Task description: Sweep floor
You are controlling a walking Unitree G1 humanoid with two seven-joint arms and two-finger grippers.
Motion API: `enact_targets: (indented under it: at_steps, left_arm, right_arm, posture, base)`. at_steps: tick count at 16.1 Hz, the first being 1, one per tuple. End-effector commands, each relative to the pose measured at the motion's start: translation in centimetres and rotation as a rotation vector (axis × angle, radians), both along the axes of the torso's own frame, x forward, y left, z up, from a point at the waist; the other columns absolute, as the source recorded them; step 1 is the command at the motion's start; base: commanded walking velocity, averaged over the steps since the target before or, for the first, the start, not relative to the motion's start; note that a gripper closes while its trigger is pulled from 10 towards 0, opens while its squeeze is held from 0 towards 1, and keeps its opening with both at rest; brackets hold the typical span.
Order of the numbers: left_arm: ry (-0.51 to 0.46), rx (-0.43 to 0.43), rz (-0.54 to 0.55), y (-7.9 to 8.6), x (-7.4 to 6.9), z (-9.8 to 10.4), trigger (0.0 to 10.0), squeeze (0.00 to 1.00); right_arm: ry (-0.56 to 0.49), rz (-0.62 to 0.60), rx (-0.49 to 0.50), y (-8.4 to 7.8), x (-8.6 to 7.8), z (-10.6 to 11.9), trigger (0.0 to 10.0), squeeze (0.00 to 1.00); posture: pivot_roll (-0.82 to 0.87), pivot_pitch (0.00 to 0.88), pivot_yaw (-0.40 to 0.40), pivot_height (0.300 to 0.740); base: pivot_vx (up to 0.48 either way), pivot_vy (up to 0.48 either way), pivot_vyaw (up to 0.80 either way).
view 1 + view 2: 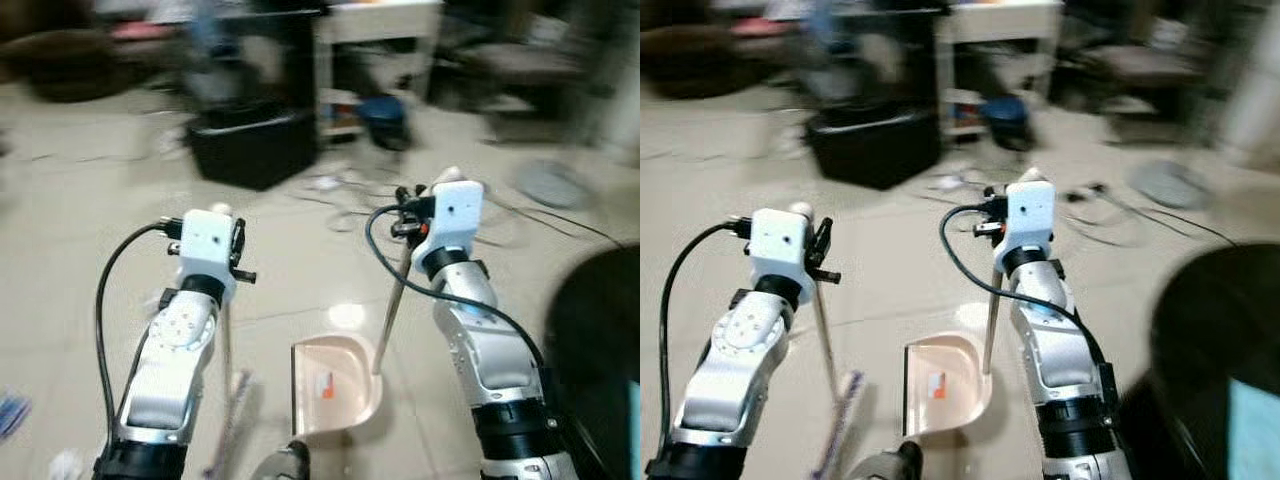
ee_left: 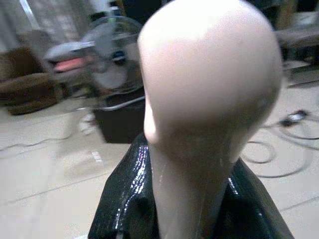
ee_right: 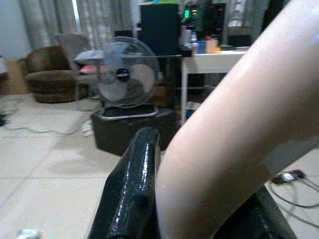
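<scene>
Left gripper (image 1: 222, 212): I am holding it up at about 9 o'clock in the head views, and its fingers (image 2: 124, 209) are closing around the rounded pale top of the broom handle (image 2: 204, 99).
Broom (image 1: 232, 395): I am seeing its thin shaft running almost straight down from the left gripper, long axis near vertical, with the blurred purple-tinged bristle head at about 7 o'clock, low near the floor (image 1: 90, 220).
Right gripper (image 1: 447, 182): I am keeping it raised at about 2 o'clock; its fingers (image 3: 132, 194) are wrapping the pale grip of the dustpan handle (image 3: 239, 129), so it is closed on that handle.
Dustpan (image 1: 335, 385): it is sitting low at about 6 o'clock between my two arms, pale pink with a small orange label, its straight open edge facing 9 o'clock toward the broom.
Dustpan shaft (image 1: 392, 300): it is slanting from the right gripper down toward 7 o'clock into the pan's rear rim, long axis steep but tilted.
Contact with floor: I cannot tell whether the bristles or the pan are touching the tiles, as the head views are blurring.
Surroundings: a fan (image 3: 127, 74) is standing on a black box (image 1: 250, 145) at 12 o'clock, beside a white shelf unit (image 3: 209, 74), and cables (image 1: 340, 205) are trailing over the floor near them.
</scene>
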State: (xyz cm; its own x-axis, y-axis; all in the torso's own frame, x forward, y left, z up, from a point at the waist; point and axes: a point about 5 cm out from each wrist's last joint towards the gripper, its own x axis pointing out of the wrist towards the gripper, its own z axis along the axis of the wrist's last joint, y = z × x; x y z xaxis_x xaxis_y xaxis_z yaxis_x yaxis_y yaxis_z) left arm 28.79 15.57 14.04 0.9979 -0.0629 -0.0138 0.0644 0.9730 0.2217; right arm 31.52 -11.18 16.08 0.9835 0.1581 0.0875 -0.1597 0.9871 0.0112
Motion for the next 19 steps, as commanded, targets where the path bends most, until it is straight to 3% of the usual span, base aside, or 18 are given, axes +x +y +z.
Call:
enact_targets:
  at_steps: [1,3,6,11,13,14,17,19]
  left_arm:
    - [-0.057,0.038,-0.010,0.2,0.1,1.4,10.0,0.00]
    - [-0.074,0.020,0.028,1.1,-0.7,1.9,10.0,0.00]
    - [-0.095,0.049,0.086,1.9,-1.7,2.0,10.0,0.00]
    - [-0.097,0.049,-0.003,-0.1,-0.4,1.9,10.0,0.00]
    - [-0.084,0.019,-0.034,-0.6,0.4,2.0,10.0,0.00]
    - [-0.090,0.010,-0.031,-0.8,0.5,2.3,10.0,0.00]
    - [-0.105,-0.018,-0.041,-1.0,0.7,2.8,10.0,0.00]
    - [-0.108,-0.015,-0.036,-0.9,0.6,2.8,10.0,0.00]
  right_arm:
    - [-0.033,0.010,0.034,-0.1,-0.4,1.0,10.0,0.00]
    - [-0.006,0.027,0.066,-0.1,-0.5,0.6,10.0,0.00]
    - [0.011,0.045,0.093,0.3,-0.2,0.6,10.0,0.00]
    - [-0.004,-0.053,0.104,-0.7,-0.3,1.0,10.0,0.00]
    - [0.000,-0.121,0.101,-1.8,-0.7,0.9,10.0,0.00]
    - [0.037,-0.081,0.125,-1.7,-0.7,0.6,10.0,0.00]
    - [-0.005,-0.118,-0.007,-1.5,0.0,1.3,10.0,0.00]
    - [-0.011,-0.132,-0.024,-1.4,0.0,1.4,10.0,0.00]
  posture:
    - [-0.04,0.000,0.030,0.740]
    - [0.00,0.000,-0.014,0.740]
    - [0.01,0.000,-0.016,0.740]
    - [-0.06,0.000,0.061,0.740]
    - [-0.06,0.000,0.067,0.740]
    - [-0.06,0.000,0.066,0.740]
    - [-0.06,0.000,0.053,0.740]
    - [-0.05,0.000,0.048,0.740]
  base:
    - [0.000,0.000,0.80]
    - [0.000,0.000,0.80]
    - [0.000,0.000,0.80]
    - [0.000,0.000,0.80]
    - [0.000,0.000,0.80]
    - [0.000,0.000,0.00]
    - [0.192,0.000,0.00]
    - [0.287,0.000,0.00]
